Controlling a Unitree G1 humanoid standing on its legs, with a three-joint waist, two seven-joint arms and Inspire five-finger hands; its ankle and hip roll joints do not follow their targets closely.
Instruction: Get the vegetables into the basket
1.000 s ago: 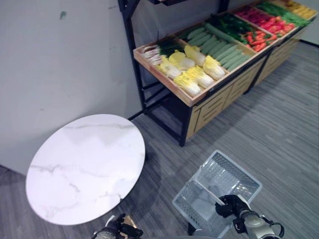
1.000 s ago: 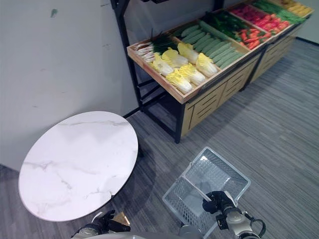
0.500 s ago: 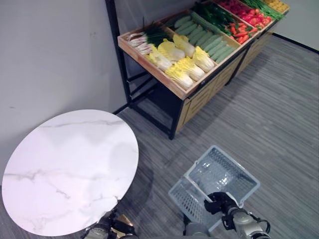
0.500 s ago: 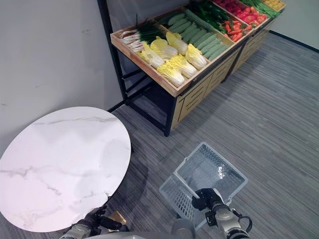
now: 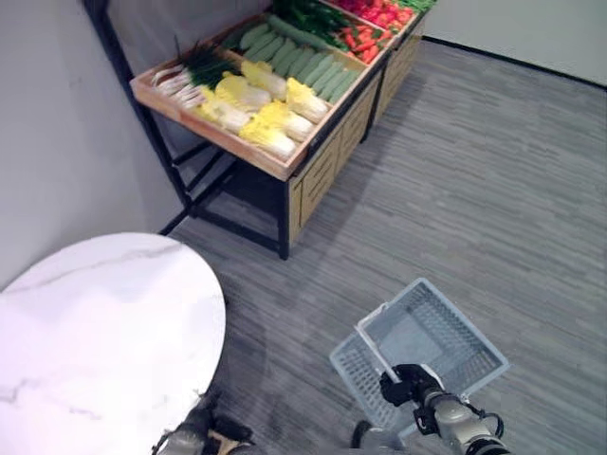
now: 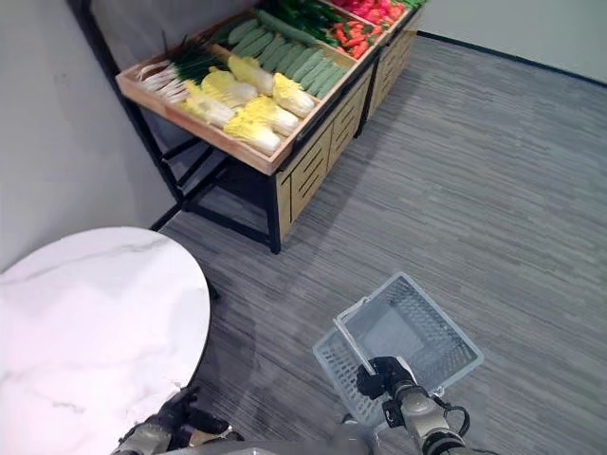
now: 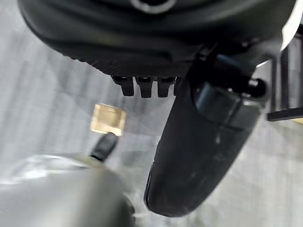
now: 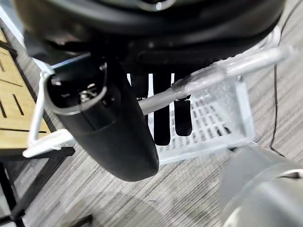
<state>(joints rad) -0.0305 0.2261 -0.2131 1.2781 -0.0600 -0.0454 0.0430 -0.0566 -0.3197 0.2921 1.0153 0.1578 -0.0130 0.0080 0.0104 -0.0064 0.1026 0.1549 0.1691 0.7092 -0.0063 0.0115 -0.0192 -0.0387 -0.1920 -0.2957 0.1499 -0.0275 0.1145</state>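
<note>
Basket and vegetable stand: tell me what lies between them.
Only bare grey floor lies between the basket, carried by its handle in the right hand, and the vegetable stand, as the left eye view shows.

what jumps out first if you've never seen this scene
The wooden produce stand against the wall, its top packed with yellow-leaved cabbages, green cucumbers and red vegetables further along. Nearer, the right hand is curled round the handle of an empty pale plastic basket above the grey floor, and a white marble round table sits lower left.

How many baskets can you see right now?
1: the basket hangs above the floor at lower right, its handle gripped by the right robot hand. Others may be out of frame.
</note>
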